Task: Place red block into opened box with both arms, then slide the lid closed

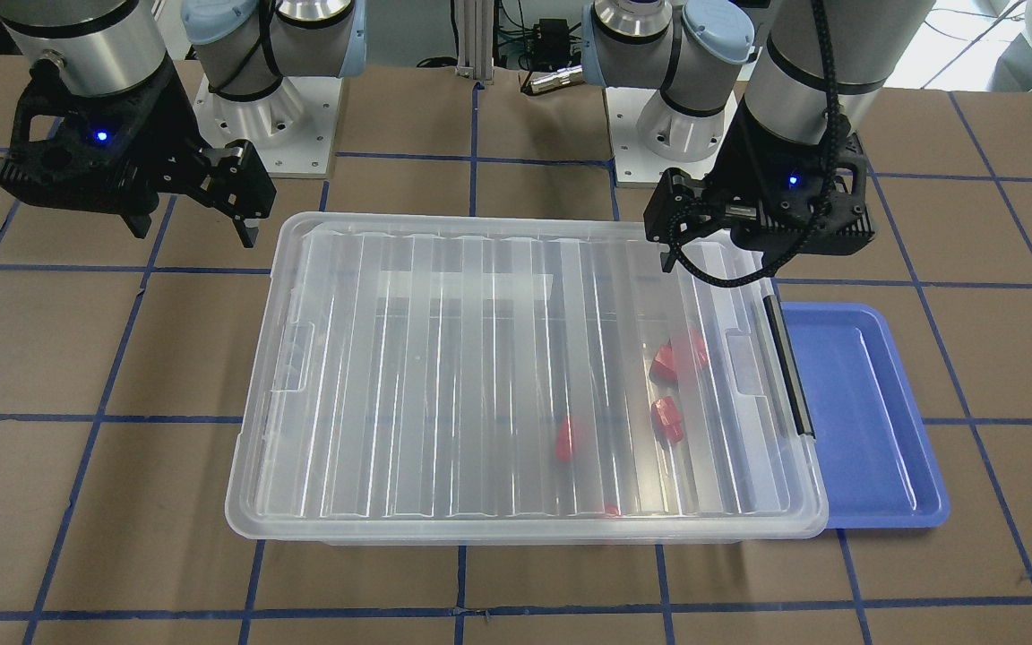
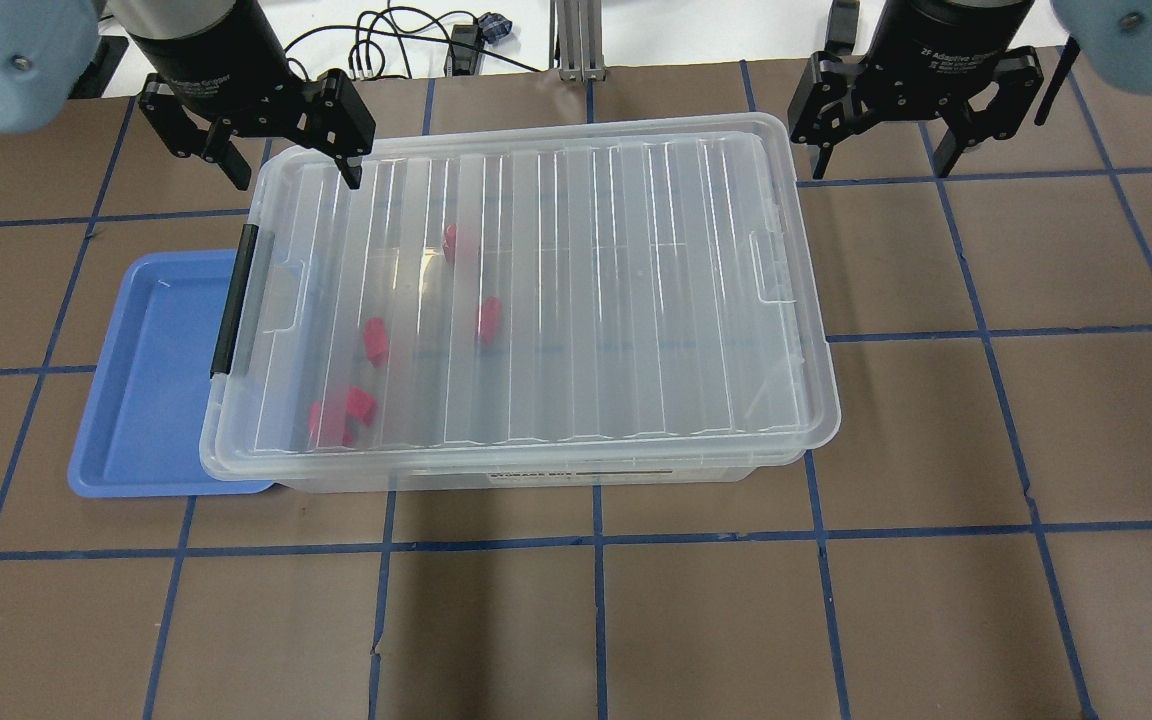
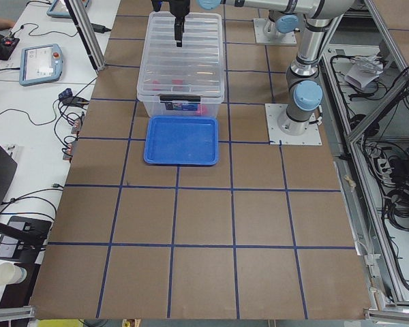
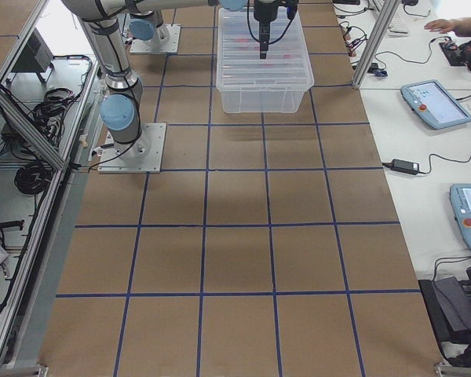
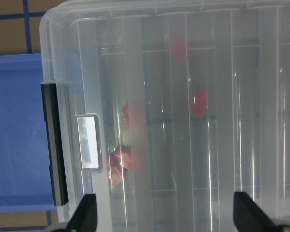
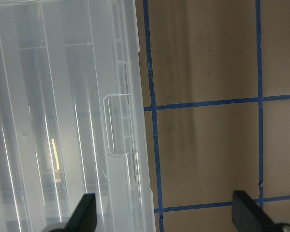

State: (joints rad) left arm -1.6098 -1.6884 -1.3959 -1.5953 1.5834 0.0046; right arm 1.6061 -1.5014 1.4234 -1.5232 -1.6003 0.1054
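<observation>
The clear ridged lid (image 2: pixel 576 290) lies flat over the whole box (image 2: pixel 536 478). Several red blocks (image 2: pixel 374 340) show through it near the black latch (image 2: pixel 233 300) end, also seen as red blocks (image 1: pixel 677 354) in the front view and red blocks (image 5: pixel 199 102) in the left wrist view. My left gripper (image 2: pixel 293 178) hangs open over the lid's far corner by the latch, holding nothing. My right gripper (image 2: pixel 884 160) is open and empty above the table just past the box's other far corner. In the right wrist view the lid (image 6: pixel 63 121) is at the left and my right gripper (image 6: pixel 164 217) is over bare table.
A blue tray (image 2: pixel 146 380) lies beside the box's latch end. Brown table with blue tape grid lines surrounds the box. The arm bases (image 1: pixel 256 107) stand behind the box. Tablets and cables lie on side benches (image 3: pixel 41 65).
</observation>
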